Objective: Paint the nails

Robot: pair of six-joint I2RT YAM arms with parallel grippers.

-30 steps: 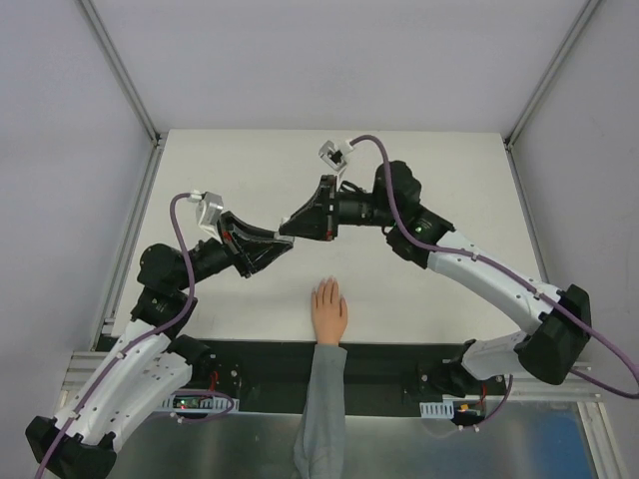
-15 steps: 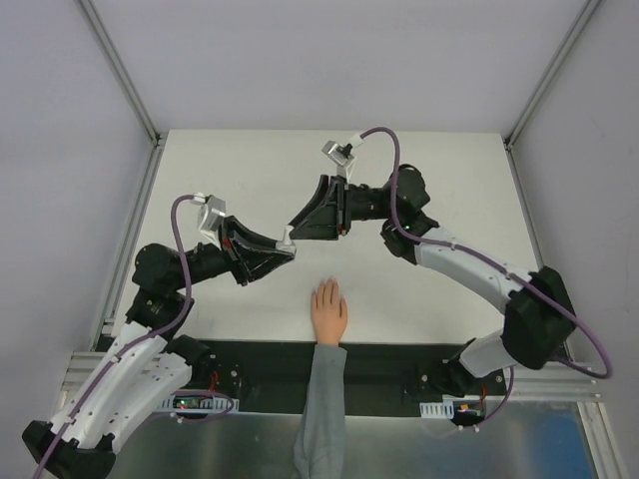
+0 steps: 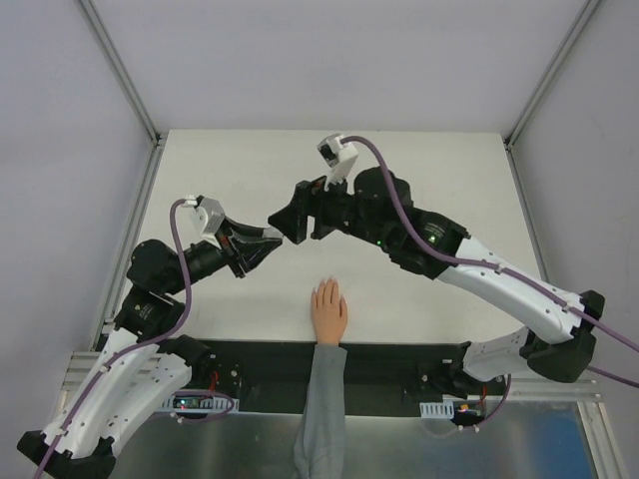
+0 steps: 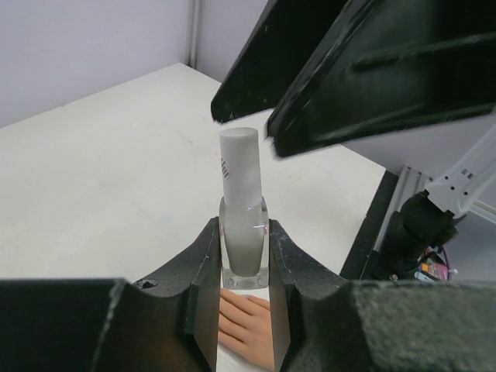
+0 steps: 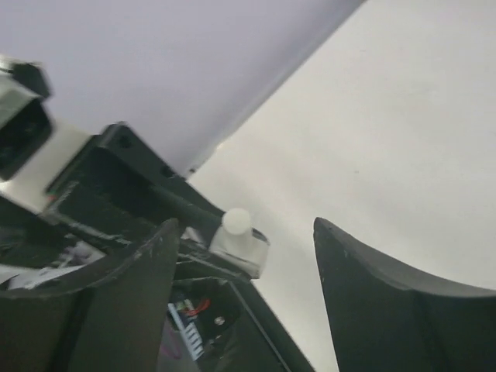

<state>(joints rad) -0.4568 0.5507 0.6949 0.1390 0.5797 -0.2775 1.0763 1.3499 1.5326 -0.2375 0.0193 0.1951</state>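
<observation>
A small clear bottle point(image 4: 244, 246) with a white cap point(image 4: 239, 167) stands upright in my left gripper point(image 4: 244, 227), which is shut on its glass body. My right gripper point(image 5: 246, 225) is open, and its black fingers point(image 4: 364, 85) hang just above and beside the cap without touching it. In the top view the two grippers meet at mid-table, left gripper point(image 3: 272, 242) and right gripper point(image 3: 284, 223). The peach mannequin hand point(image 3: 328, 309) lies flat below them, fingers pointing away. Its nails point(image 3: 324, 286) are barely distinct from the fingertips. The hand point(image 4: 246, 322) also shows under the bottle.
The hand's grey sleeve point(image 3: 321, 409) runs over the black strip point(image 3: 389, 361) at the table's near edge. Aluminium frame posts point(image 3: 125, 70) rise at the back corners. The white table point(image 3: 449, 180) stretches to the right of the grippers.
My right gripper has gone from shut to open. Its arm has moved so the fingers sit slightly higher, straddling the cap. The left gripper still holds the bottle, shifted slightly.
</observation>
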